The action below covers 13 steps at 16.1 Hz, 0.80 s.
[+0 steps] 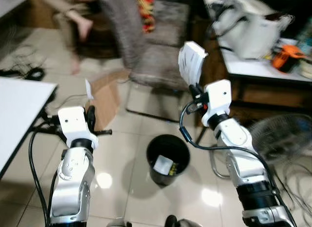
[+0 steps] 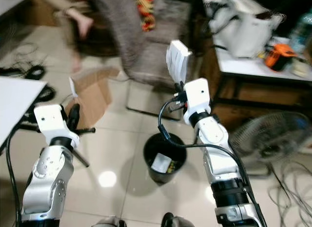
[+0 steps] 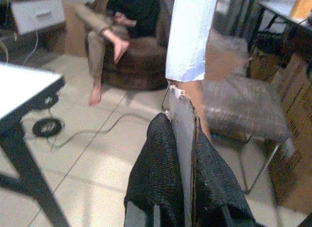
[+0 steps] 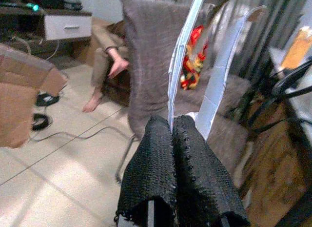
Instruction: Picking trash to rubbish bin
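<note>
A black rubbish bin (image 1: 163,179) stands on the tiled floor between my two arms, with a white scrap (image 1: 163,163) inside. My left gripper (image 1: 91,117) is raised left of the bin and shut on the edge of a brown cardboard piece (image 1: 105,97). In the left wrist view the fingers (image 3: 161,158) clamp that cardboard (image 3: 183,110), which has a pale strip (image 3: 190,36) at its top. Above and right of the bin, my right gripper (image 1: 195,90) is shut on a flattened white carton (image 1: 191,62). The right wrist view shows that carton (image 4: 178,66) pinched in the gripper (image 4: 171,120).
A grey padded chair (image 1: 156,66) stands just beyond the bin. A person sits behind it, one bare foot (image 1: 83,22) on the floor. A white table (image 1: 19,105) is at my left, a floor fan (image 1: 282,134) and a low table with a white bag (image 1: 253,31) at my right. Cables (image 1: 22,73) trail on the floor.
</note>
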Tool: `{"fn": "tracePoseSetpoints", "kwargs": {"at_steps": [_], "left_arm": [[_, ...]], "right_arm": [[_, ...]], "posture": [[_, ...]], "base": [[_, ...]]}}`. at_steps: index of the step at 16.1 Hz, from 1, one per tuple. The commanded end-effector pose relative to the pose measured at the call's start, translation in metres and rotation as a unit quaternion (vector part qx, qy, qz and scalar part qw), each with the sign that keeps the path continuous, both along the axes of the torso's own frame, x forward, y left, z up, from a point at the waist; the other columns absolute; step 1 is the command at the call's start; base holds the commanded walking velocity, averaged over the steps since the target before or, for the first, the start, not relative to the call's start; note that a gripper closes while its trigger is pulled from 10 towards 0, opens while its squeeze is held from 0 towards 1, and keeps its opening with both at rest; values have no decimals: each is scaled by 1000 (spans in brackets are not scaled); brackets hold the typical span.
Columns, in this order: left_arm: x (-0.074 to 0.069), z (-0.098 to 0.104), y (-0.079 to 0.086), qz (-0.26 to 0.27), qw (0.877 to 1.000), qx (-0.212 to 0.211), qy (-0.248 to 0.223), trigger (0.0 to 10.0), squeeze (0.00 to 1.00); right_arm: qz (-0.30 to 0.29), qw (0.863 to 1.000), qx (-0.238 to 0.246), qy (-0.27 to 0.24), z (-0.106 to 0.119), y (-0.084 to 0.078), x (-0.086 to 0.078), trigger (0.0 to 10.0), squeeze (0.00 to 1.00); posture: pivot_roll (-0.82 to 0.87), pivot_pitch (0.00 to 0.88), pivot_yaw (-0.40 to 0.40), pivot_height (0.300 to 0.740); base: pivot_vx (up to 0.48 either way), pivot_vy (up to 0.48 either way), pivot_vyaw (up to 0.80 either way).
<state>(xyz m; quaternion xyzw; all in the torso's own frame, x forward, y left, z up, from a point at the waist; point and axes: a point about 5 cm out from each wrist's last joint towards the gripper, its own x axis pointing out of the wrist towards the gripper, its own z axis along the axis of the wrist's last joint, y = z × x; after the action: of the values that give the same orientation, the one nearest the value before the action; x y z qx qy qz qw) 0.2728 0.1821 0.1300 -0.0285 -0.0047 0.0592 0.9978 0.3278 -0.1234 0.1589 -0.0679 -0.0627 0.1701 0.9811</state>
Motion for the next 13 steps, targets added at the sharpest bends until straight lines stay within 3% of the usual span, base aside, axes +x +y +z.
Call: {"fn": "tracePoseSetpoints", "kwargs": {"at_steps": [1,5,10,11,12,13], "left_arm": [[4,-18,-5,-18,999,-2,28,10000,0],[9,-62,-7,-40,994,17,99,10000,0],[5,-107,2,-47,982,30,180,10000,0],[-3,-128,5,-49,971,32,230,10000,0],[-7,-135,7,-46,967,33,247,10000,0],[-20,-155,13,-28,956,15,291,10000,0]], "right_arm": [[-17,999,-7,29,-16,-3,5,10000,0],[-61,988,19,140,-63,-1,15,10000,0],[-80,971,24,223,-99,6,13,10000,0],[-85,962,14,259,-114,7,8,10000,0],[-87,958,9,272,-119,7,5,10000,0],[-104,942,0,319,-138,4,-6,10000,0]], "posture": [[-67,125,-35,740],[-62,132,-26,740],[-54,142,-24,740],[-55,145,-23,740],[-56,149,-20,740],[-63,159,-22,740]], "base": [[0,0,0],[0,0,0],[0,0,0],[0,0,0],[0,0,0],[0,0,0]]}}
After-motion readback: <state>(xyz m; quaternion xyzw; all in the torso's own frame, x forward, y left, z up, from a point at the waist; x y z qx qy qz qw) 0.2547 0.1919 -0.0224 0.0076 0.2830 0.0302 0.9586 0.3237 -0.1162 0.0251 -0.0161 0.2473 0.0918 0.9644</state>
